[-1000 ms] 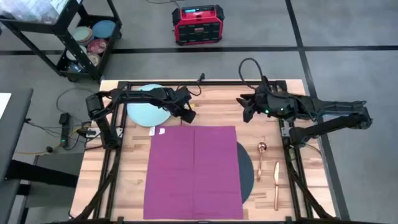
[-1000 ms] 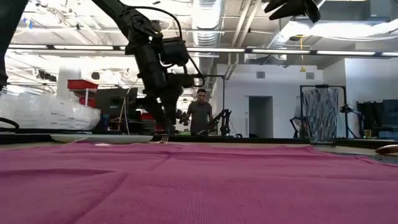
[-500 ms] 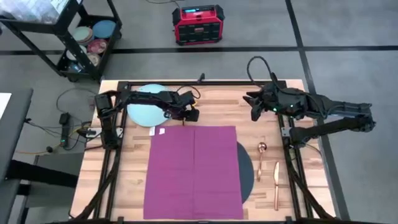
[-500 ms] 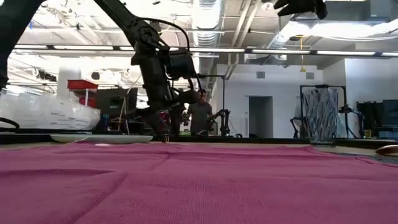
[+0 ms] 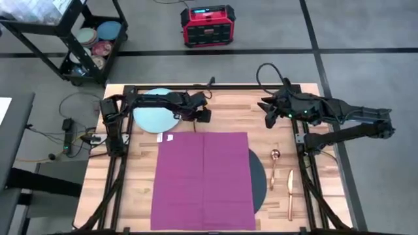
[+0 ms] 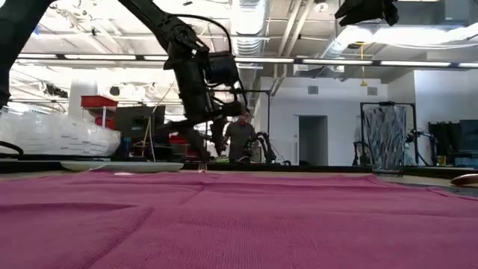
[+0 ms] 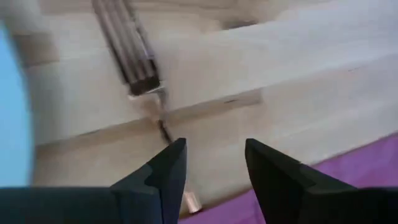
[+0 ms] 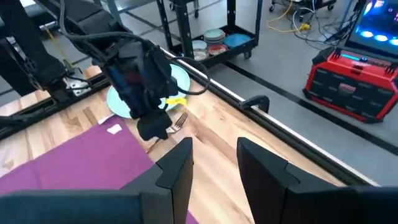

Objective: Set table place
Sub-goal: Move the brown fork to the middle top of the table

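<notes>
Light-wood table (image 5: 225,117) bears magenta napkin (image 5: 204,179); left end effector (image 7: 212,163) spread over fork (image 7: 127,50).

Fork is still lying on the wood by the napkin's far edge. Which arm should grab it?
Left. The left gripper hovers open right over the fork, beside the plate. The right gripper is off across the table.

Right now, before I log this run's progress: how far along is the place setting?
Done: the magenta napkin lies spread over the dark mat, with the spoon and knife to its right. In hand: the left gripper, open, hovers over the fork. Left: the pale blue plate sits off the mat, far left, and the fork needs placing. The right gripper waits open, raised.
</notes>
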{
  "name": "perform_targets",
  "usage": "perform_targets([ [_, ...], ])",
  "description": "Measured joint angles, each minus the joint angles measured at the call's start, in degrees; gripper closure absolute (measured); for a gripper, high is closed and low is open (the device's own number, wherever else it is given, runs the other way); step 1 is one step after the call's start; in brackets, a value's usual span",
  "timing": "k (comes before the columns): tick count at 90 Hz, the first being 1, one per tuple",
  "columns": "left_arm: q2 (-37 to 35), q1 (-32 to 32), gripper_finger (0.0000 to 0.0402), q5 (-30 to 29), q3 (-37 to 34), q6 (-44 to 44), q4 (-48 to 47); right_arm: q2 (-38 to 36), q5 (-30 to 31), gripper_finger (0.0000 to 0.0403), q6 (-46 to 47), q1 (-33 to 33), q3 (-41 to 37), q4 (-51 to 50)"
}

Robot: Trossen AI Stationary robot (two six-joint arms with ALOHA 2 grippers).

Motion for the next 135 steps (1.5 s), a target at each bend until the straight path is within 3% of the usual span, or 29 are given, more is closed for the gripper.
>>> perform_targets([
  [22, 1.24, 0.16, 0.0254, -0.89, -1.54, 0.03, -2.79, 0.02, 0.05, 0.0289, -0.65, 0.02, 0.00, -0.81],
  [43, 4.21, -0.02, 0.0262, -1.87, -1.25, -0.38, 0.52, 0.02, 0.08, 0.0289, -0.61, -0.02, 0.00, -1.11],
  [51, 4.97, -0.20, 0.0289, -2.32, -1.27, -0.62, 0.63, -0.02, 0.07, 0.0289, -0.56, 0.01, 0.00, -1.42],
  [63, 5.31, -0.09, 0.0375, -2.79, -1.25, -0.13, 1.22, -0.09, 0.07, 0.0289, -0.08, 0.00, 0.00, -2.29],
  [68, 5.35, 0.08, 0.0390, -2.79, -1.27, 0.14, 1.69, -0.07, 0.07, 0.0289, -0.08, 0.00, 0.00, -2.42],
  [100, 6.05, 1.10, 0.0400, -5.47, 5.65, 7.96, 0.10, -0.07, 0.30, 0.0289, -0.04, -1.54, 0.00, -2.90],
  [121, 5.72, 1.89, 0.0401, -7.62, 14.40, 15.70, -10.92, -0.07, 0.20, 0.0289, -0.39, -3.52, 0.00, -2.91],
  [135, 4.71, 3.64, 0.0401, -12.04, 16.26, 19.91, -18.32, -0.07, 0.15, 0.0289, -0.40, -3.85, 0.00, -2.91],
])
